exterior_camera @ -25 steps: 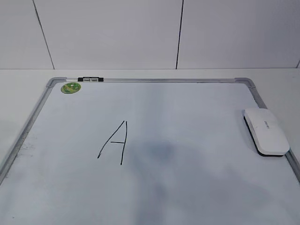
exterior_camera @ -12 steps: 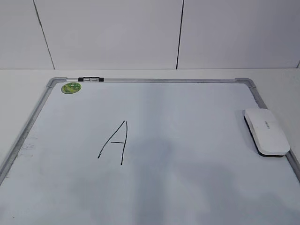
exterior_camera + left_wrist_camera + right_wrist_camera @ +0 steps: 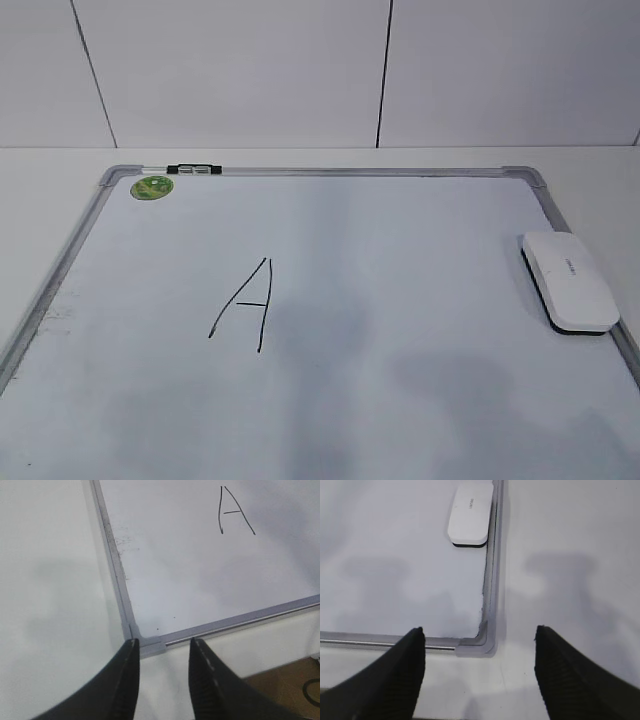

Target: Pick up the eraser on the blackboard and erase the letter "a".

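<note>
The eraser (image 3: 568, 281) lies flat at the 3 o'clock edge of the whiteboard (image 3: 400, 400), right beside the frame's right rail, long axis running approx 11-to-5 in the exterior view. Looks like light, rigid plastic w/ a dark base layer; the smooth domed top is prob slippery, so best hold is across the short width, on the straight sides.

The rail on its outer side leaves little room for a finger there. Rest of the board is open. No small "a" visible, only a capital A (image 3: 245, 303) at approx 9 o'clock from centre, plus a green magnet (image 3: 152, 186) at 11.

Right gripper (image 3: 480, 670) spread wide, holding nothing, above the near right corner. Left gripper (image 3: 162, 680) part-open, holding nothing, at the near left corner.
</note>
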Motion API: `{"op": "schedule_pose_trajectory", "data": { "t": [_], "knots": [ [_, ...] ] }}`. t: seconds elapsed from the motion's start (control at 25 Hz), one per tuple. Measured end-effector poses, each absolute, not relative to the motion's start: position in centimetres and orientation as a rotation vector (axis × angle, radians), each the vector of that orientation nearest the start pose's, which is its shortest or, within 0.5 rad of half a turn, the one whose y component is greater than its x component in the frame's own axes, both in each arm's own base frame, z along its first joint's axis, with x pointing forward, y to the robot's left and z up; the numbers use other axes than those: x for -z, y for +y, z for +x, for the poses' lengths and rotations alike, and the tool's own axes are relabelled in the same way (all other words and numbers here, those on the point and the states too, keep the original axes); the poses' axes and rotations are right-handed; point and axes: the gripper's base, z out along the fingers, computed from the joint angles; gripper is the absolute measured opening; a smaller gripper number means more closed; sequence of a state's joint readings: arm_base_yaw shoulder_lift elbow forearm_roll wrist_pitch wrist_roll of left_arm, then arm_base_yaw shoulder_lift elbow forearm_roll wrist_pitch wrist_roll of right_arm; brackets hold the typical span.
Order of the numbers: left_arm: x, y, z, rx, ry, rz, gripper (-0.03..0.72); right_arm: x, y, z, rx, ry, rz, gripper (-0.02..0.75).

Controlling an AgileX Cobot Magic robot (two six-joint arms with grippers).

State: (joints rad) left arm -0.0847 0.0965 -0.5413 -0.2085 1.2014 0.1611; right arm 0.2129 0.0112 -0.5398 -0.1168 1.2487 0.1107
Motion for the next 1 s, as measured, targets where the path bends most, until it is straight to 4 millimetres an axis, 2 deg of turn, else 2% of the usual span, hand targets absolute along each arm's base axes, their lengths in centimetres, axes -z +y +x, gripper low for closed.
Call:
{"op": "schedule_pose_trajectory", "data": {
  "t": [0.28, 1.0],
  "knots": [
    [-27.53, -1.1, 0.46, 0.116, 2.174, 0.273, 0.253, -27.16, -1.33, -0.67, -0.019, 2.145, -0.094, 0.547],
    [-27.65, -1.04, 0.56, 0.106, 2.158, 0.27, 0.253, -27.07, -1.35, -0.56, -0.012, 2.141, -0.097, 0.547]
  ]
}}
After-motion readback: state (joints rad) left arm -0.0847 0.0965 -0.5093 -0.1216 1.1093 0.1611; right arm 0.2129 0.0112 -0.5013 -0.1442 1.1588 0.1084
